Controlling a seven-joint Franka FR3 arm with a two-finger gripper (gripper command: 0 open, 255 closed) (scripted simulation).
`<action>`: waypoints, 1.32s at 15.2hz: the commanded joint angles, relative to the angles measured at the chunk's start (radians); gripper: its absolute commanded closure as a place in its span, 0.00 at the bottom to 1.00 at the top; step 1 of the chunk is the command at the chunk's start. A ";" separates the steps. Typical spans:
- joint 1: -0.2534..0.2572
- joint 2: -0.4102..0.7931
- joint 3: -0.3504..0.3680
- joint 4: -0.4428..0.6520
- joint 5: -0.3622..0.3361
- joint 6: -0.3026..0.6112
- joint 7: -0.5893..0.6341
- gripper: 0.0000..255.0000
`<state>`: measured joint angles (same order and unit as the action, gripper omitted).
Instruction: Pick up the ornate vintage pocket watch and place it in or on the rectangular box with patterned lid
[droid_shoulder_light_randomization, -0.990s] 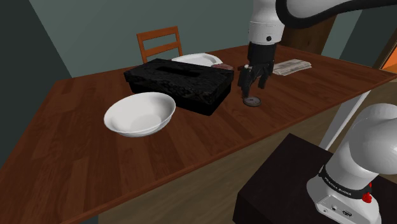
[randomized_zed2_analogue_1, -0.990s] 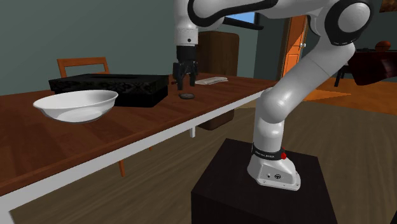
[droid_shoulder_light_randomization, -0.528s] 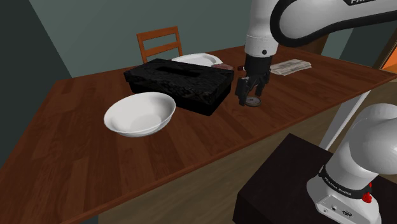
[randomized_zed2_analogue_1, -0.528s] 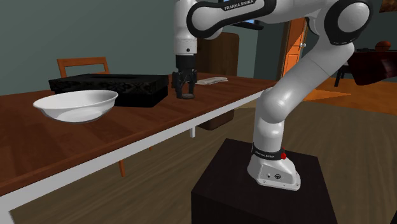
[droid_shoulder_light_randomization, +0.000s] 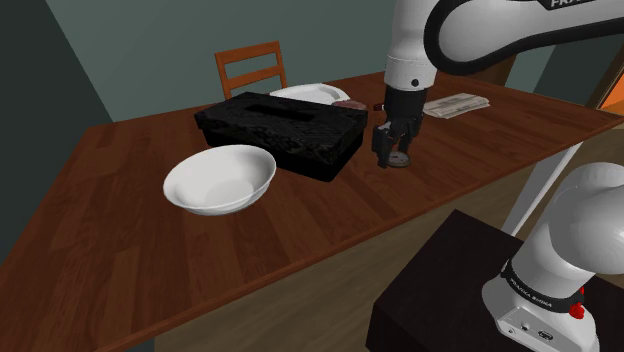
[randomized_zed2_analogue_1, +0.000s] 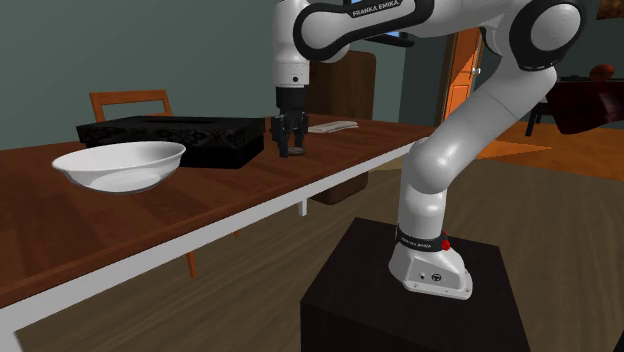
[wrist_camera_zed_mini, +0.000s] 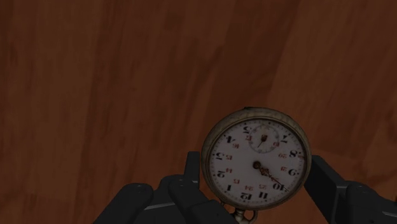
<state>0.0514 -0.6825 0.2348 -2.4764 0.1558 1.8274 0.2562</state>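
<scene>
The pocket watch (wrist_camera_zed_mini: 256, 164) lies face up on the brown wooden table (droid_shoulder_light_randomization: 130, 250), with a white dial, black numerals and a tarnished metal rim. My black gripper (droid_shoulder_light_randomization: 392, 157) stands upright, down at the tabletop, just off the shoulder view's right end of the box. It is shut on the watch, and its fingers (wrist_camera_zed_mini: 193, 168) press the rim from both sides. The rectangular box (droid_shoulder_light_randomization: 280, 130) is black with a patterned lid. In the second exterior view the gripper (randomized_zed2_analogue_1: 290, 150) hides the watch, just right of the box (randomized_zed2_analogue_1: 170, 138).
A white bowl (droid_shoulder_light_randomization: 220, 180) sits in front of the box. Behind the box lie a white plate (droid_shoulder_light_randomization: 310, 93) and a wooden chair (droid_shoulder_light_randomization: 250, 65). Folded papers (droid_shoulder_light_randomization: 458, 104) lie at the far right. My black stand (droid_shoulder_light_randomization: 450, 290) is below the table edge.
The gripper came down from just above the watch to the tabletop. Its fingers then closed on the watch's rim. The watch has stayed on the table.
</scene>
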 joint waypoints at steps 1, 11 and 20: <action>0.000 0.001 0.000 -0.001 0.000 0.000 0.000 1.00; -0.001 0.000 -0.003 0.025 -0.003 -0.027 0.001 1.00; -0.008 0.008 -0.016 0.151 -0.015 -0.144 0.005 1.00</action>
<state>0.0454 -0.6760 0.2217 -2.3409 0.1429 1.6975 0.2623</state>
